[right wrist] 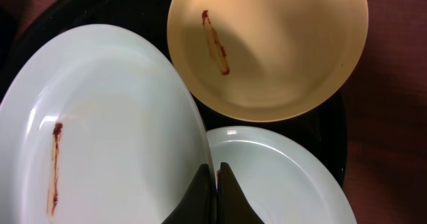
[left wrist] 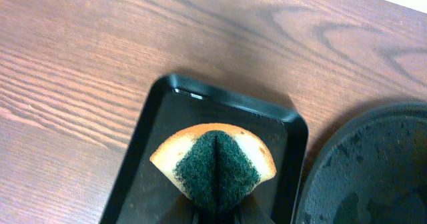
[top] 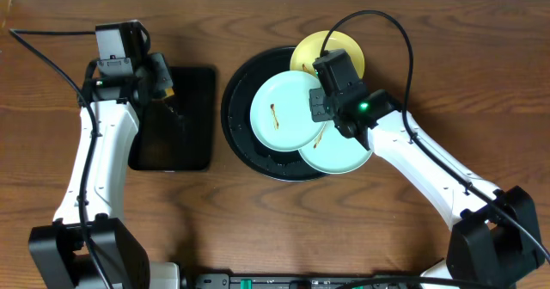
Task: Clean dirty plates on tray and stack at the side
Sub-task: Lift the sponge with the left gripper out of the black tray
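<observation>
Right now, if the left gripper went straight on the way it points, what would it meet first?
Probably the small rectangular black tray: the sponge that the left gripper holds would touch its floor first. Depth is unclear.

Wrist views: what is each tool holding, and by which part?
Left tool: the sponge, folded, pinched at its lower middle. Right tool: the smeared mint plate, clamped by its right-hand rim.
</observation>
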`<move>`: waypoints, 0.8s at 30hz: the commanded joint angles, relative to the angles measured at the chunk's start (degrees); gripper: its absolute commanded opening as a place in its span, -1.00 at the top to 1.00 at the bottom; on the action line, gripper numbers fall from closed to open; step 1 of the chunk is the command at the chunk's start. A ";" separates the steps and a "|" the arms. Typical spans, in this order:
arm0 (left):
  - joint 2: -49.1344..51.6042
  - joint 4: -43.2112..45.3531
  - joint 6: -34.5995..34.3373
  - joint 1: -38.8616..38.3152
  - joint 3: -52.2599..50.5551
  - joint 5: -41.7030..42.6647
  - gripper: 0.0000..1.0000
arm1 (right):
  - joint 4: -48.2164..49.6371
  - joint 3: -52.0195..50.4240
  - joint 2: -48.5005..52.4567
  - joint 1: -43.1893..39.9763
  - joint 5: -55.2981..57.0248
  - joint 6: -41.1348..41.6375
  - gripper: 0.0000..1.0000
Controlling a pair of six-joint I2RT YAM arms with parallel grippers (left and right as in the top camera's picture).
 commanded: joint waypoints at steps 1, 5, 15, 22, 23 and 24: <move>0.98 1.07 -0.57 0.13 -0.61 -1.16 0.85 | 0.33 0.00 0.26 -0.31 0.52 -0.81 0.98; 1.18 -0.90 0.35 0.02 -0.63 4.37 0.85 | 0.35 0.00 0.26 -0.31 0.52 -0.81 0.98; 2.40 4.68 7.43 -0.55 -1.01 0.31 0.85 | 0.81 0.00 0.26 -0.31 0.48 0.04 0.98; 2.51 4.46 7.85 -1.27 -1.05 3.45 0.85 | 0.37 -1.07 0.28 -0.28 -0.28 8.46 0.98; 2.08 4.31 5.57 -1.27 -0.90 3.72 0.85 | 0.61 -1.31 0.35 -0.28 -1.14 8.44 0.98; 0.92 3.37 4.72 -1.27 -0.79 5.20 0.86 | 0.61 -1.44 0.35 -0.26 -1.70 8.41 0.98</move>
